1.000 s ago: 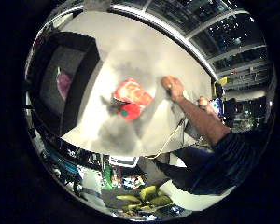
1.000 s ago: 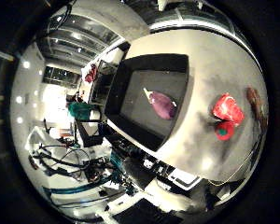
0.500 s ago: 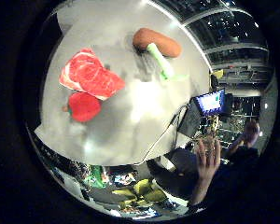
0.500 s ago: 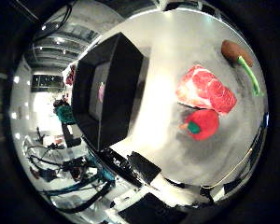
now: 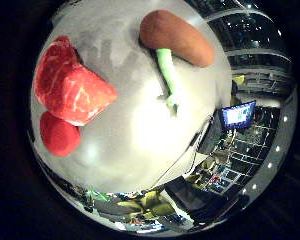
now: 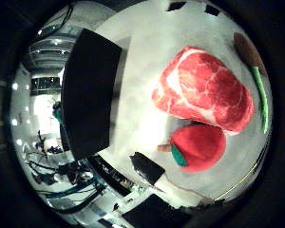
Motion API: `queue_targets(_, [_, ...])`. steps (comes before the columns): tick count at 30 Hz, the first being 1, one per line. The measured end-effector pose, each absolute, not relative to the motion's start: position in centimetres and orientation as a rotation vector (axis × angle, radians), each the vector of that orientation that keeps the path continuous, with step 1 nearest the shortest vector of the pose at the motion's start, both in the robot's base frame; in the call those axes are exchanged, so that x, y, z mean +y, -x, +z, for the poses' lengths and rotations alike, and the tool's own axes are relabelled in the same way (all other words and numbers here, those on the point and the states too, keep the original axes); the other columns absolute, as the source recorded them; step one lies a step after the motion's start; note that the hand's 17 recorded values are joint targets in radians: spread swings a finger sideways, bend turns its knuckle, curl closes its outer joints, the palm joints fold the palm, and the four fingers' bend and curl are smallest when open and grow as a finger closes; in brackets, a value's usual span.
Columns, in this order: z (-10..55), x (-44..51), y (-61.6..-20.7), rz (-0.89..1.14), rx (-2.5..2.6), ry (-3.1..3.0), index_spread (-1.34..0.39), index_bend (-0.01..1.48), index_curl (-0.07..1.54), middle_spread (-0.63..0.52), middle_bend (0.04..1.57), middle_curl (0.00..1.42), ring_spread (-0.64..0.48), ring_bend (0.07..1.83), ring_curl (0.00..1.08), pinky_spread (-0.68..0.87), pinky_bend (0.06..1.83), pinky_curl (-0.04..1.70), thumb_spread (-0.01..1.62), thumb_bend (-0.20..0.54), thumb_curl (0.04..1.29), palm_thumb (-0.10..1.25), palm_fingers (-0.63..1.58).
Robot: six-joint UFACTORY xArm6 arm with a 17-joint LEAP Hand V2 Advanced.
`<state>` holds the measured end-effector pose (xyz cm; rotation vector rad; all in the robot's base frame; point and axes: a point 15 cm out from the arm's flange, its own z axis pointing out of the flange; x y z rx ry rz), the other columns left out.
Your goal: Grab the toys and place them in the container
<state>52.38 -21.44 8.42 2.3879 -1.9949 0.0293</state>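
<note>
A toy raw steak [image 6: 205, 87], red with white marbling, lies on the white table [image 5: 140, 140]. A red toy apple with a brown stem and a green leaf [image 6: 198, 147] lies right beside it. A brown toy like a potato and a long green one like a spring onion lie on the table a little away from the steak. The black container [image 6: 90, 90] stands on the table beside the steak; its inside is hidden. The steak fills much of the right thumb side palm view, so it is close under the palm.
The table's edge [image 5: 180, 165] runs close to the toys. Beyond it are a lit screen [image 5: 237, 113], room clutter and a yellow-green object on the floor [image 5: 155, 205].
The views have closed in on the table: the steak and the apple look much larger. The person's hand seen by the table edge is out of view.
</note>
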Motion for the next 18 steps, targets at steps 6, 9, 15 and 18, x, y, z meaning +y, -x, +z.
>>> queue_targets(6, [6.0,-21.7,-53.5,0.002,-1.990,-2.381,-0.33,0.24,0.32,0.05,0.18,0.32,0.19,0.18,0.24,0.46,0.39,0.28,0.94,-0.029,0.29,0.46,0.16])
queue_targets(9, [5.5,-21.7,-53.3,-0.005,-1.974,-2.376,-0.31,0.34,0.36,0.05,0.17,0.30,0.19,0.17,0.22,0.45,0.35,0.27,0.94,-0.025,0.30,0.48,0.19])
queue_targets(15, [5.3,-22.9,-52.8,0.025,-1.919,-2.330,-0.38,0.81,0.50,0.00,0.23,0.31,0.16,0.11,0.15,0.44,0.18,0.23,0.96,0.063,0.35,0.74,0.39])
queue_targets(18, [6.9,-23.4,-53.1,0.072,-1.919,-2.324,-0.39,0.89,0.53,-0.03,0.26,0.32,0.15,0.11,0.13,0.43,0.16,0.22,0.96,0.060,0.36,0.78,0.40])
